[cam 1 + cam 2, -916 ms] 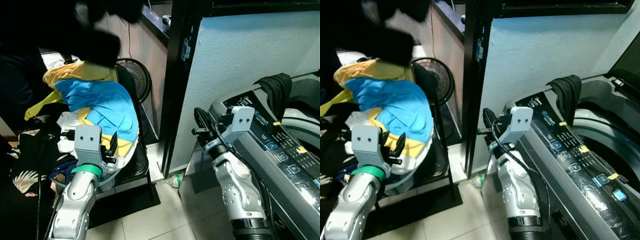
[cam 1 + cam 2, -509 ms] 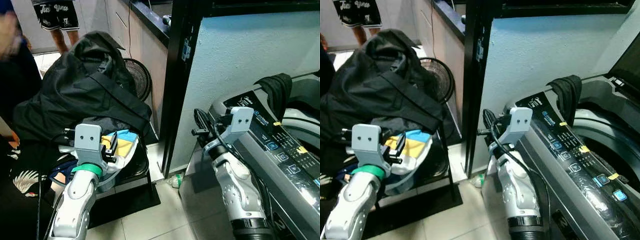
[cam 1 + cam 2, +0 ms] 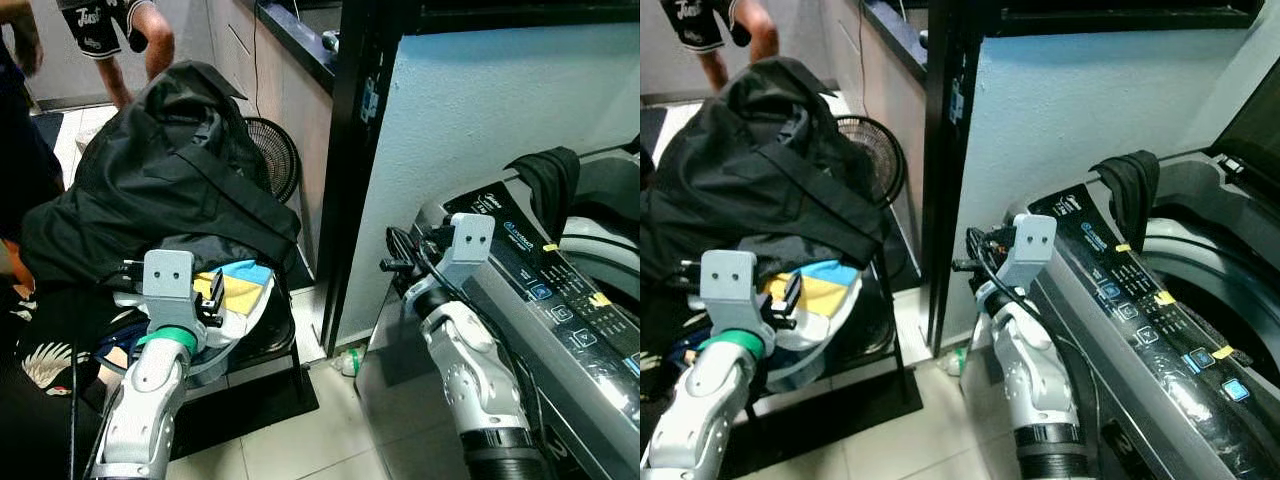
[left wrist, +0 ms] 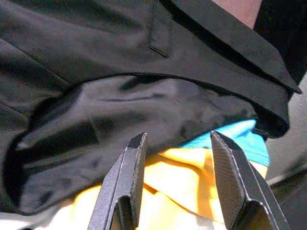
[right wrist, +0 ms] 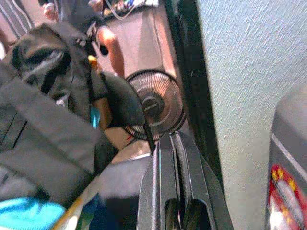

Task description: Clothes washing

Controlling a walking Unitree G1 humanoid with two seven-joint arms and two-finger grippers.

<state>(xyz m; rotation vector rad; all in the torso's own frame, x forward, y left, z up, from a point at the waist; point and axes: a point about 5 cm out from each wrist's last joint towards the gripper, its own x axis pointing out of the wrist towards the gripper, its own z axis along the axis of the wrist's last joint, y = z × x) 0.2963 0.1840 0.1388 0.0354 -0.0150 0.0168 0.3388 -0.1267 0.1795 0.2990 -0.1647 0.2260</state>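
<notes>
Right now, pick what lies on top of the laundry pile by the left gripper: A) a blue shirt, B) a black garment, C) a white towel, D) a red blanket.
B: a black garment covers the pile, with only a bit of yellow and blue cloth peeking out beneath it, just ahead of the open left gripper.

Two silver, ribbed arms end in pale grey box-shaped wrist blocks, each with two dark screw holes. The left claw (image 3: 216, 291) sits above a green collar; the right claw (image 3: 392, 263) trails black cables. Long black fingers (image 4: 128, 177).
</notes>
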